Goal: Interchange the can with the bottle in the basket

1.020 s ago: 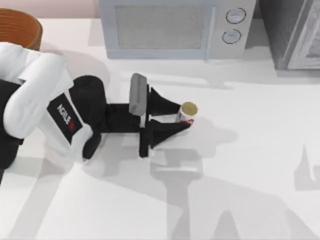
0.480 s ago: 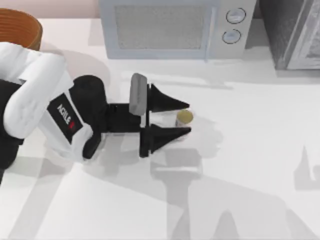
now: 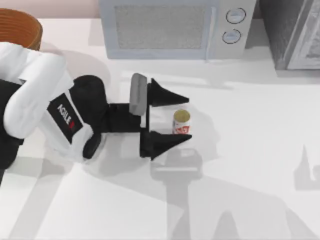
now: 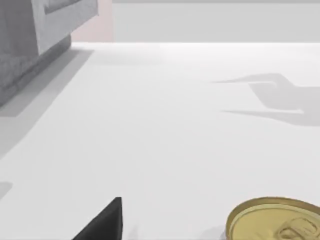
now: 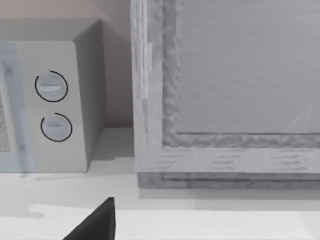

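The can (image 3: pixel 181 122), white with a red label and a gold top, stands upright on the white table between the two black fingers of my left gripper (image 3: pixel 188 118). That gripper is open, with a gap on each side of the can. The left wrist view shows the can's gold top (image 4: pixel 275 220) and one black finger (image 4: pixel 102 222). The orange-brown basket (image 3: pixel 17 27) sits at the far left back corner, partly behind my left arm. The bottle is out of view. One dark finger (image 5: pixel 95 222) of my right gripper appears in the right wrist view.
A grey microwave (image 3: pixel 172 27) stands along the back edge, with a grey cabinet (image 3: pixel 295 32) to its right. The right wrist view faces the microwave's knobs (image 5: pixel 50 100) and the cabinet front (image 5: pixel 230 90). Open white tabletop lies to the front and right.
My left gripper was shut on the can a second ago; its fingers have spread apart and let it go. The can now stands on the table, slightly nearer the wrist.
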Robot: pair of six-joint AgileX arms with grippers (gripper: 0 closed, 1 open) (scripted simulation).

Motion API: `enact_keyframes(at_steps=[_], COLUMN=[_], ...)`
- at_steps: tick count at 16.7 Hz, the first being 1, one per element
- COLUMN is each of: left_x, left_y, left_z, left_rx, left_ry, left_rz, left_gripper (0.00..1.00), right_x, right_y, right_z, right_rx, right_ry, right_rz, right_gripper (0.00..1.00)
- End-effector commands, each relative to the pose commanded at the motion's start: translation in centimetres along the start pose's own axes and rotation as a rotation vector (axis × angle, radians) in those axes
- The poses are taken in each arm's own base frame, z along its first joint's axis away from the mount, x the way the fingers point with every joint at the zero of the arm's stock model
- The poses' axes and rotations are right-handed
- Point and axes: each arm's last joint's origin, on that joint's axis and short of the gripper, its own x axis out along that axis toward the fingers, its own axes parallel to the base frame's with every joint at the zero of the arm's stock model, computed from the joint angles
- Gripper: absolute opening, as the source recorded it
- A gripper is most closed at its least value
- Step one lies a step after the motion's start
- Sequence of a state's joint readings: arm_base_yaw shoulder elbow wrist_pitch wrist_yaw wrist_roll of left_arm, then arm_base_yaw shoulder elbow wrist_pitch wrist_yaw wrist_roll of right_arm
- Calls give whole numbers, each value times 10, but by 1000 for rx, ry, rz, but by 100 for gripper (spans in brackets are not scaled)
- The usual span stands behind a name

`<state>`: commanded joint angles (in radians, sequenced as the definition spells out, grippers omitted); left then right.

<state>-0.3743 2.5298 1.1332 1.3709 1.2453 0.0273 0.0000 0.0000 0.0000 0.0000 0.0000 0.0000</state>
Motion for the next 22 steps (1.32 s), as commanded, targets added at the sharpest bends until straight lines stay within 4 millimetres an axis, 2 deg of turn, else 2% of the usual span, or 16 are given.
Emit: enact_keyframes(at_steps=[4,6,9,12,14,17,19,22], left_x=[-4,-13,-37,-66,-87,-116,-132,-149], left_y=[1,2,0,-14,-36,-88,-131,-194], left_z=[2,13,47,101,142,194,215,222], left_rx=[-8,-36,-84,-105,-99,-75,-53,-17], left_ry=[2,11,29,43,46,43,37,21], left_rz=[17,78,229,421,562,781,926,1129], left_gripper=[100,100,100,100,100,100,100,100], right_x=[0,0,0,0,0,0,0,0], right_y=[0,0,0,0,0,0,0,0], right_z=[0,0,0,0,0,0,0,0], right_rx=[0,0,0,0,0,0,0,0], right_ry=[0,0,0,0,0,0,0,0], right_rz=[0,0,0,0,0,0,0,0], right_gripper=[100,100,100,100,100,100,100,100])
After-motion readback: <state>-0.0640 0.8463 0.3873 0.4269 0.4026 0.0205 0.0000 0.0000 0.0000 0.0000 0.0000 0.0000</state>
